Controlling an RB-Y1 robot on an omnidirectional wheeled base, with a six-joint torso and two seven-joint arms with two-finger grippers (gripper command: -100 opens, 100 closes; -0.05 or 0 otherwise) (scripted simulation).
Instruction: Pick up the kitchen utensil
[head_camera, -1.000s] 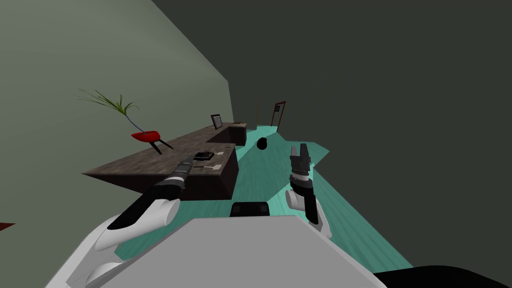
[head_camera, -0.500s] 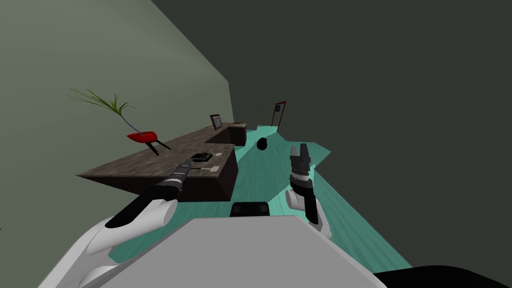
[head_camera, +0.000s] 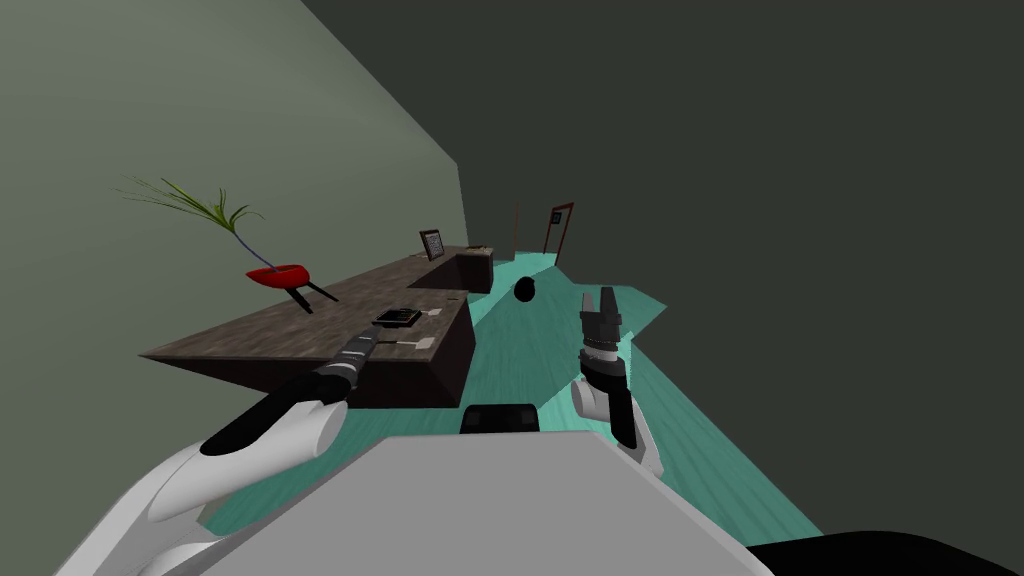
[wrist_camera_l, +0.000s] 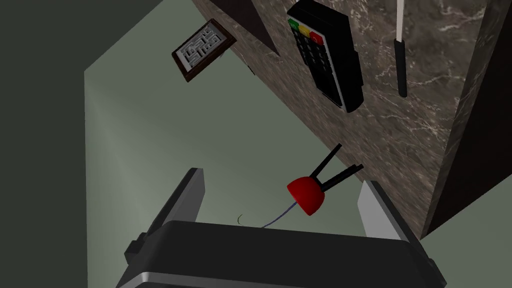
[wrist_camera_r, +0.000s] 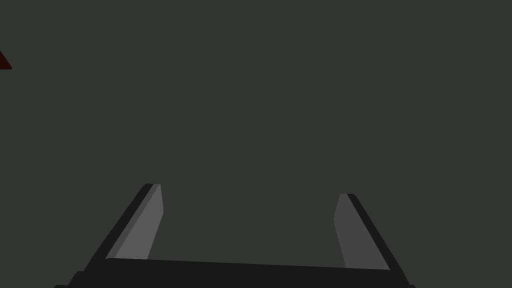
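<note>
So, the approach is the step in hand, and nothing is gripped yet. Farthest left of the keypad (wrist_camera_l: 322, 50) a red pot (wrist_camera_l: 306, 195) stands on dark legs on the dark marbled counter (wrist_camera_l: 430, 115). Next comes the left tool (wrist_camera_l: 281, 179), held out above the counter on the near side of the keypad, its two blades wide apart and empty. The keypad itself (black, with green, yellow and red keys at one end) lies flat on the counter. Just right of the keypad, between it and the counter's edge, lies the utensil (wrist_camera_l: 401, 65). It has a white blade and a dark handle, and it rests flat, apart from the keypad. Well to the right of the keypad, over the teal floor (head_camera: 540, 340), the right tool (head_camera: 599, 296) hangs with its blades apart too, holding nothing.

As I judge it, the left tool next needs to shift right past the keypad, line its blades across the thin handle, come down close to the counter and close. The handle lies low and narrow, so the blades must reach almost to the counter top without striking it or nudging the keypad.
</note>
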